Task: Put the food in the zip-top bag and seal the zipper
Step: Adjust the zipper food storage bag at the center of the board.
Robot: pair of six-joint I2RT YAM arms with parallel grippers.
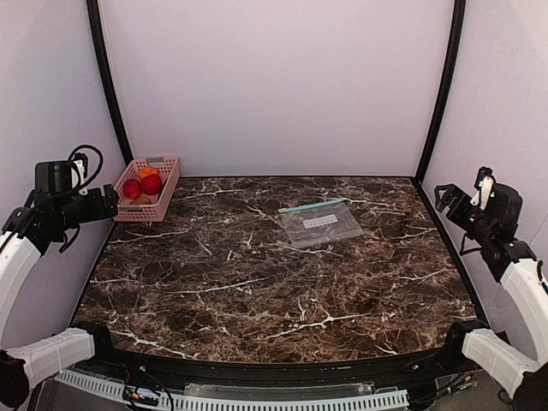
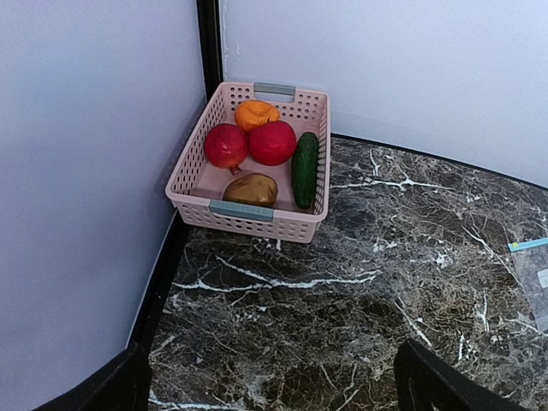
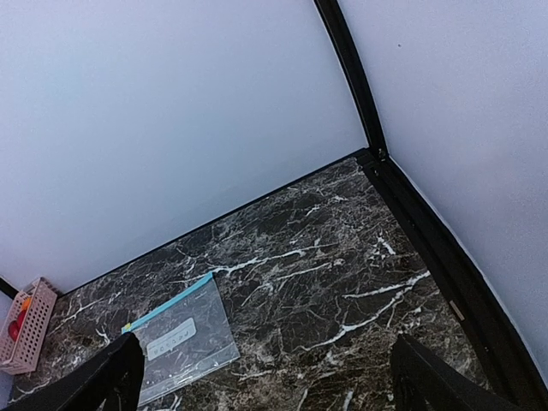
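Food point(image 2: 251, 189): five pieces lie in the pink slotted basket point(image 2: 257, 224) at the table's far left corner. They are two red round fruits point(image 2: 226, 145) side by side, a brownish piece at the near end, an orange one point(image 2: 256, 114) at the far end, and a green cucumber point(image 2: 305, 169) along the right wall.
Zip-top bag point(image 1: 321, 224): it lies flat on the dark marble table point(image 1: 257, 291), right of centre and towards the back. It is well apart from the basket, with nothing visible inside it.
Zipper point(image 1: 311, 205): this teal strip runs along the bag's far edge. Whether it is sealed cannot be told.
Label point(image 3: 171, 338): a small white patch near the middle of the clear plastic.
Left gripper point(image 2: 274, 347): it is raised at the left side and aimed towards the basket. The jaws are spread wide and hold nothing, with both dark fingers point(image 2: 128, 377) at the lower corners of its wrist view.
Right gripper point(image 3: 265, 338): it is raised at the right side, facing the bag from a distance. The jaws are spread wide and touch nothing.
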